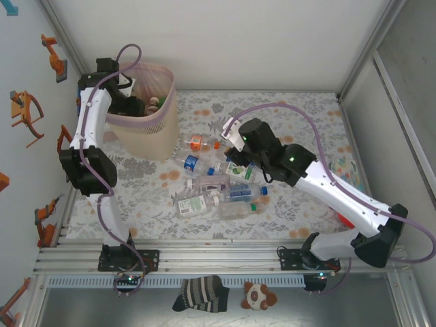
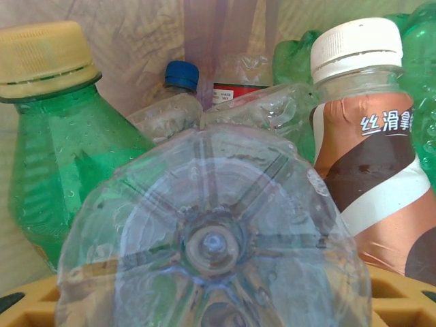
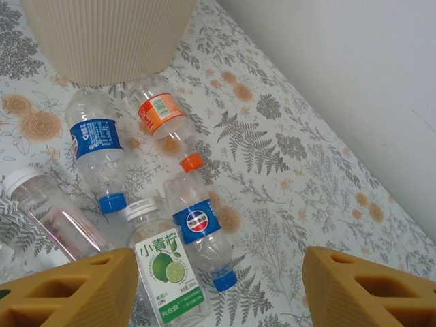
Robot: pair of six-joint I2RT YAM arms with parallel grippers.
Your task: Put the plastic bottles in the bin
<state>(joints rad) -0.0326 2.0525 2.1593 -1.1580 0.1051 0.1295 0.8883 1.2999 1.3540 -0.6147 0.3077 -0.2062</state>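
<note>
The beige bin [image 1: 146, 136] with its pink liner stands at the table's back left, and my left gripper [image 1: 136, 105] reaches down into it. In the left wrist view the left gripper [image 2: 214, 300] is shut on a clear bottle [image 2: 214, 238], base toward the camera. Behind it lie a green bottle [image 2: 61, 150], a brown-labelled bottle [image 2: 375, 150] and a blue-capped one [image 2: 178, 88]. My right gripper [image 1: 230, 136] [image 3: 218, 293] hovers open and empty over the bottles [image 1: 218, 194] on the table. Below it lie a blue-labelled bottle [image 3: 201, 228], a lime-labelled one [image 3: 167, 272] and an orange-labelled one [image 3: 163, 119].
The ribbed bin wall [image 3: 109, 34] stands just beyond the pile. White walls close the table at the back and right. A red object [image 1: 344, 218] lies under the right arm. A striped sock [image 1: 201, 293] and a plush toy [image 1: 257, 294] lie below the front rail.
</note>
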